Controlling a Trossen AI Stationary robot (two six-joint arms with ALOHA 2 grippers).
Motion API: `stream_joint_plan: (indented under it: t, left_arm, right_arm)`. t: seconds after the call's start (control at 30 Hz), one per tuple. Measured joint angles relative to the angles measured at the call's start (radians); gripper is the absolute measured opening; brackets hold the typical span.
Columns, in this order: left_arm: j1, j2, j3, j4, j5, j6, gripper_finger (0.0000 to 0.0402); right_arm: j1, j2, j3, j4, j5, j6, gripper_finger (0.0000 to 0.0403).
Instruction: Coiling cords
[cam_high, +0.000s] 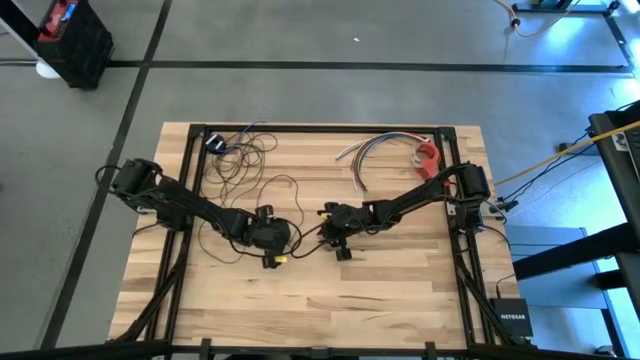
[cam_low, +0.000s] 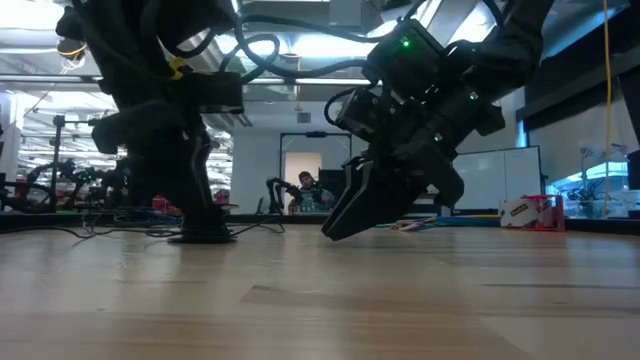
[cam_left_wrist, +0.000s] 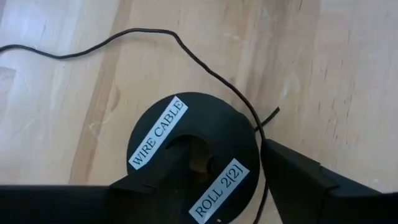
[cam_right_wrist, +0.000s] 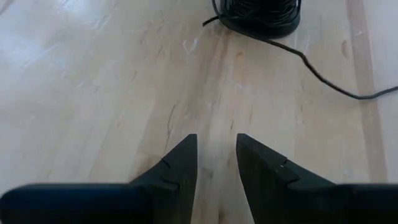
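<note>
I read the scene relative to the black spool (cam_left_wrist: 193, 158), which carries 2 white labels, "WIRE CABLE" and "ROLL 2(2)". The spool lies flat on the wooden tabletop (cam_high: 330, 300), near its middle.

Left claw (cam_high: 272, 237): positioned directly above the spool. In the left wrist view its fingers (cam_left_wrist: 311, 180) stand spread, one over the spool's centre hole and the other just outside its right rim, and I see no grip on the spool. The low view shows this claw reaching down to the tabletop surface.

Right claw (cam_right_wrist: 216, 158): just beside the spool, on the side away from the left arm. Its fingers are parted with a narrow gap, with bare wood between them; nothing is pinched. In the low view it hangs tilted with its tips close to the tabletop.

The cords (cam_high: 240, 165): thin dark wire lies in loose loops beyond the spool, toward the far edge of the tabletop on the left arm's side. 1 strand (cam_left_wrist: 205, 68) runs across the wood to the spool rim. Windings of wire sit on the spool in the right wrist view (cam_right_wrist: 261, 12).

A bundle of multicoloured wires (cam_high: 375, 150) lies well apart from the spool, toward the far edge.
</note>
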Motion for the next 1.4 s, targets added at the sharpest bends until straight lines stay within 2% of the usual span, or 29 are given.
stream_joint_plan:
  t: [0.1, 0.27, 0.6, 0.7, 0.73, 0.93, 1.23, 1.4]
  left_arm:
    - [0.000, 0.000, 0.000, 0.010, 0.001, 0.006, 0.0162]
    - [-0.001, -0.002, 0.000, 0.023, -0.008, 0.028, 0.0075]
    - [-0.003, -0.044, 0.000, 0.012, -0.001, 0.043, 0.0068]
    - [-0.004, -0.091, 0.013, 0.007, -0.013, 0.040, 0.0016]
    - [-0.003, -0.111, 0.017, -0.002, 0.018, 0.035, 0.0006]
    - [0.018, -0.205, 0.033, -0.053, 0.031, 0.061, 0.0000]
    - [0.042, -0.203, 0.029, -0.065, 0.022, 0.110, 0.0000]
    - [0.044, -0.204, 0.020, -0.060, -0.028, 0.105, 0.0000]
  right_arm:
    - [0.000, 0.000, 0.000, 0.001, 0.000, -0.003, 0.0115]
    - [0.000, 0.000, 0.000, 0.005, 0.000, -0.004, 0.0115]
    - [0.000, -0.040, 0.000, -0.012, 0.000, -0.015, 0.0115]
    - [0.000, -0.065, 0.000, -0.040, 0.000, -0.015, 0.0115]
    - [0.000, -0.077, 0.000, -0.047, 0.000, -0.015, 0.0115]
    - [0.000, -0.131, 0.003, -0.047, -0.001, -0.052, 0.0115]
    - [-0.001, -0.131, 0.058, -0.053, -0.002, -0.065, 0.0115]
    - [-0.001, -0.141, 0.135, -0.146, 0.106, -0.146, 0.0115]
